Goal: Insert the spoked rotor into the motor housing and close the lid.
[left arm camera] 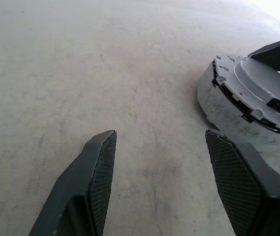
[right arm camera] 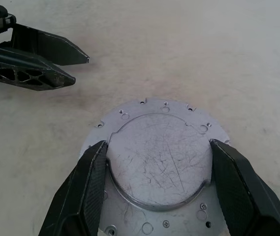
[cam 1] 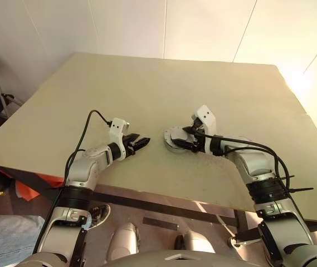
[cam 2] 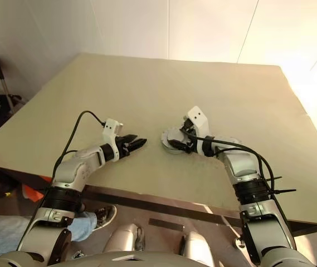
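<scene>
Both arms reach forward over the near edge of the pale desk (cam 1: 147,83). On the left, the left gripper (cam 1: 140,142) hovers just above the bare desk surface, its jaws spread with nothing between them, pointing toward the round assembly a short way to its right. That assembly is the motor housing (left arm camera: 209,98), a silver-grey round body sitting flat on the desk near the middle of its front half. On top of it lies the lid (right arm camera: 160,158), a scratched grey disc with a raised centre and a flange dotted with small holes and screws. The right gripper (right arm camera: 160,194) comes in from the right and is lowered over the lid, its jaws spread wide so that one black finger (right arm camera: 88,187) stands on each side of the raised centre, close to its edge; whether they press on it I cannot tell.
</scene>
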You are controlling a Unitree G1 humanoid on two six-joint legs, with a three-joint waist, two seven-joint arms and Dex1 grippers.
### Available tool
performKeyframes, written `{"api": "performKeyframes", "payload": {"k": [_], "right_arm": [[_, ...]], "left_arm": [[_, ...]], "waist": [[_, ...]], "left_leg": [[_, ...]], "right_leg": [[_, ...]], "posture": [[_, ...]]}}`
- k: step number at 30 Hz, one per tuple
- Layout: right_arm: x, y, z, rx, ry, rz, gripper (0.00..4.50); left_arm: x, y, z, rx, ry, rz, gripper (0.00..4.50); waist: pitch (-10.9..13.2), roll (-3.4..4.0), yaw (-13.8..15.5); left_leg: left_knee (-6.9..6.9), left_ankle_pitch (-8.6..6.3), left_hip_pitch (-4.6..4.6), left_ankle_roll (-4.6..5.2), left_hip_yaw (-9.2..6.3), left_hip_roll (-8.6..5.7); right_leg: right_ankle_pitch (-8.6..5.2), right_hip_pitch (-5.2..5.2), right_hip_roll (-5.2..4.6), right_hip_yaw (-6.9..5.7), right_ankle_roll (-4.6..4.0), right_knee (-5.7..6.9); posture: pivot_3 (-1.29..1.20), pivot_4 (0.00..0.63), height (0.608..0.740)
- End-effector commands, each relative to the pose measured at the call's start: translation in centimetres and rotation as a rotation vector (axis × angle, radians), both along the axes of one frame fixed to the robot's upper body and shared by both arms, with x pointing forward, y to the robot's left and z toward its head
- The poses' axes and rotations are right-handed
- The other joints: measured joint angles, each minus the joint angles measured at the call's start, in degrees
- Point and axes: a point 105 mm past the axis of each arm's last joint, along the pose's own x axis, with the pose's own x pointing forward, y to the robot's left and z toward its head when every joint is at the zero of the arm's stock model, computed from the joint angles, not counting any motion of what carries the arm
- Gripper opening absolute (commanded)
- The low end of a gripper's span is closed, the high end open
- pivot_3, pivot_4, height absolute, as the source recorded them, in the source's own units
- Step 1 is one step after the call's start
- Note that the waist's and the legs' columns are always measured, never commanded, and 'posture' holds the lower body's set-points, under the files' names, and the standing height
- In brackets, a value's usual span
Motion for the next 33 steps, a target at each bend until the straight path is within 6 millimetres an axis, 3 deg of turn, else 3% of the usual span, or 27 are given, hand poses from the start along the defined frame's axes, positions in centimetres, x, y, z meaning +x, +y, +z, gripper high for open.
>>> {"api": "performKeyframes", "payload": {"k": [1,12,21,33], "right_arm": [[0.7,-0.1,1.5,-0.005,-0.065,-0.015,3.16],[0.6,-0.1,-0.3,-0.075,-0.034,-0.008,3.16],[0.3,-0.3,-2.3,-0.1,0.025,-0.016,3.16],[-0.2,-0.8,-2.5,-0.105,0.035,0.002,3.16]], "left_arm": [[0.3,0.0,1.1,-0.013,-0.04,-0.007,3.03],[0.2,0.2,1.1,-0.014,-0.039,0.001,3.03],[0.1,0.1,1.0,-0.013,-0.037,-0.001,3.03],[0.2,0.0,1.0,-0.015,-0.037,-0.003,3.03]], "waist": [[0.0,0.0,0.0],[0.0,-0.01,-0.1],[0.0,-0.03,-0.2],[-0.1,-0.09,-0.1]], "left_leg": [[0.02,0.0,0.01,0.0,0.0,0.0],[0.17,-0.06,0.1,-0.05,-0.01,0.02],[0.14,-0.12,0.94,-0.02,-0.02,0.03],[0.13,-0.19,0.88,0.08,-0.01,0.02]], "right_leg": [[0.0,0.01,0.0,0.0,0.0,0.0],[0.01,0.14,0.0,0.0,0.01,0.04],[-0.21,1.08,0.0,0.0,0.38,-0.16],[-0.03,1.1,0.0,0.0,0.08,-0.25]], "posture": [[0.0,0.0,0.74],[0.0,0.0,0.74],[0.0,0.0,0.74],[0.0,0.0,0.74]]}}
